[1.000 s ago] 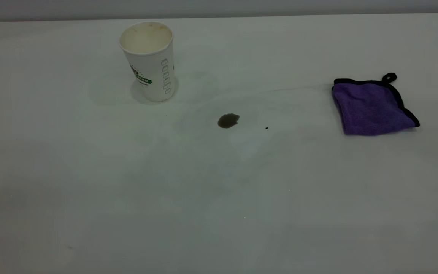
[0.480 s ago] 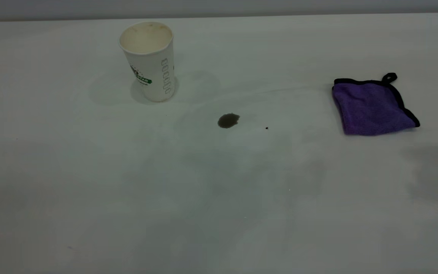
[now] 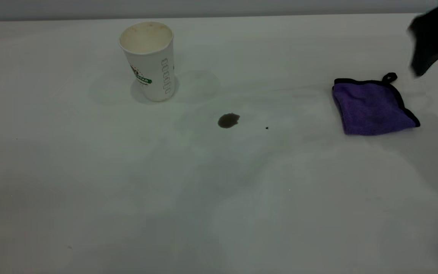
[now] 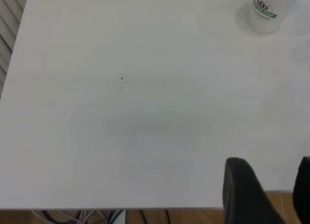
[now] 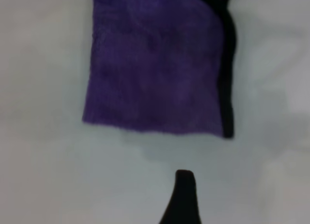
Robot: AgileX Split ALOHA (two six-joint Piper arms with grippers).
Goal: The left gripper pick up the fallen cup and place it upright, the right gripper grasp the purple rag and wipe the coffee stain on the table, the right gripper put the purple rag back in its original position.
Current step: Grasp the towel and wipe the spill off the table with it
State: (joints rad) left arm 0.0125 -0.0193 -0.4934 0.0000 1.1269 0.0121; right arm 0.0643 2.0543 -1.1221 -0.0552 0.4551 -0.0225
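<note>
Already the cup (image 3: 149, 61) stands upright on the worktop (image 3: 219, 198), far and to the left, with its open mouth up and the green band on its side; nothing touches it. To the right of it and nearer lies the coffee stain (image 3: 228, 120), a small dark brown blot, well apart from the cup, and a tiny black speck (image 3: 267, 128) sits just to the right of the stain. The purple rag (image 3: 373, 108) lies folded and flat at the right side of the worktop, well apart from the stain, with its small black loop at the far corner. The right gripper (image 3: 428, 42) hangs in the air at the far right edge, above and just beyond the rag, not touching it; it holds nothing, and its fingers are wide open, though only one dark fingertip (image 5: 183, 197) shows in the right wrist view, near the edge of the rag. The left gripper (image 4: 267, 190) is over the near left part of the worktop, far from the cup, its fingers (image 4: 242, 185) apart and with nothing between them.
</note>
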